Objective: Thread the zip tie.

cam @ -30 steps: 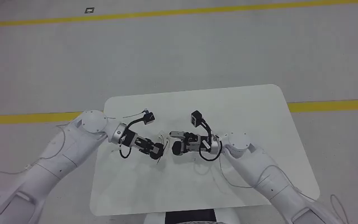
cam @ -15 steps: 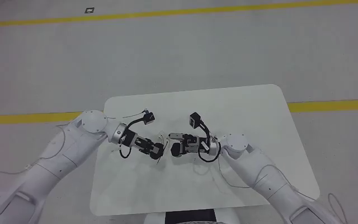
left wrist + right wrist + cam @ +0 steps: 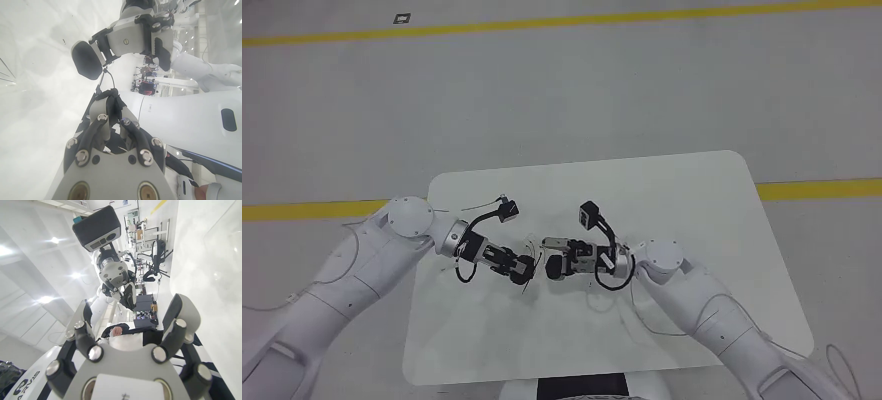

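Note:
Over the middle of the white table (image 3: 682,200) the two grippers face each other, nearly tip to tip. My left gripper (image 3: 525,266) (image 3: 113,93) is shut on a thin zip tie (image 3: 112,80), whose free end curves out from the fingertips toward the other arm. A faint strand of the zip tie (image 3: 530,283) hangs below the fingers in the top view. My right gripper (image 3: 551,266) (image 3: 131,300) is open with nothing between its black pads (image 3: 174,309). The left gripper (image 3: 129,299) sits just beyond them in the right wrist view. Seen from the left wrist, the right gripper (image 3: 124,58) has its jaws spread wide just past the tie's end.
The table's straight front edge (image 3: 542,375) lies well below the grippers. Bare tabletop spreads to the right (image 3: 722,260) and behind the grippers. A yellow floor line (image 3: 822,188) runs beyond the table.
My right gripper has crept a little to the left, closing the gap to the left gripper. The left arm has stayed where it was.

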Action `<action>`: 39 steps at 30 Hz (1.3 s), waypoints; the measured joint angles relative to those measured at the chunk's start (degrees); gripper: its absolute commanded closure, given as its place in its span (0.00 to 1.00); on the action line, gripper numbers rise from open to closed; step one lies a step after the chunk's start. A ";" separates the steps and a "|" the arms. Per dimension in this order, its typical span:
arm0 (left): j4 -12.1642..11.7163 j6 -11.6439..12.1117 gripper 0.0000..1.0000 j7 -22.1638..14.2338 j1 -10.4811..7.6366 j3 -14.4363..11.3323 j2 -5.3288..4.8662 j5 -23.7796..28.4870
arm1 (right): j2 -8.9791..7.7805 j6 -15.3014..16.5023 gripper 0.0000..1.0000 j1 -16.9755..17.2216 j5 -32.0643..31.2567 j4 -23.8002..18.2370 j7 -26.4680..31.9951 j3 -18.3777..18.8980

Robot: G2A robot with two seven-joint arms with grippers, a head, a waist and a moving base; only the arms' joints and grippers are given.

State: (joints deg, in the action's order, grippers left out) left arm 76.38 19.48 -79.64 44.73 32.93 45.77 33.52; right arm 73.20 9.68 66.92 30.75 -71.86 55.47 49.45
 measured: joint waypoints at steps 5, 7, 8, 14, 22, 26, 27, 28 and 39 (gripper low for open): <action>0.00 0.00 1.00 0.00 0.00 0.00 0.00 0.00 | 0.22 1.30 0.55 -0.46 0.69 1.05 1.13 -0.10; 0.00 0.00 1.00 0.00 0.00 0.00 0.00 0.00 | 0.28 1.51 0.59 -0.71 1.02 1.54 1.93 -0.16; 0.00 0.00 1.00 0.00 0.00 0.00 0.00 0.00 | 0.34 1.63 0.60 -0.88 1.16 1.83 2.34 -0.22; 0.00 0.00 1.00 0.00 0.00 0.00 0.00 0.00 | 0.71 2.07 0.64 -1.69 1.65 3.25 3.17 -0.73; 0.00 0.00 1.00 0.00 0.00 0.00 0.00 0.00 | 1.20 2.30 0.72 -2.69 1.42 5.08 3.02 -1.35; 0.00 0.00 1.00 0.00 0.00 0.00 0.00 0.00 | 1.37 2.43 0.76 -2.98 1.30 5.65 3.05 -1.50; 0.00 0.00 1.00 0.00 0.00 0.00 0.00 0.00 | 1.40 2.47 0.79 -3.02 1.29 5.76 3.09 -1.50; 0.00 0.00 1.00 0.00 0.00 0.00 0.00 0.00 | 1.42 2.53 0.81 -3.06 1.29 5.87 3.13 -1.50; 0.00 0.00 1.00 0.00 0.00 0.00 0.00 0.00 | 1.67 2.79 0.85 -3.29 1.12 6.38 3.54 -1.45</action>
State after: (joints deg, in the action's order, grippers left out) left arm 76.38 19.48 -79.64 44.73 32.93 45.77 33.52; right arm 74.87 12.47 63.63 31.87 -65.48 59.00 48.00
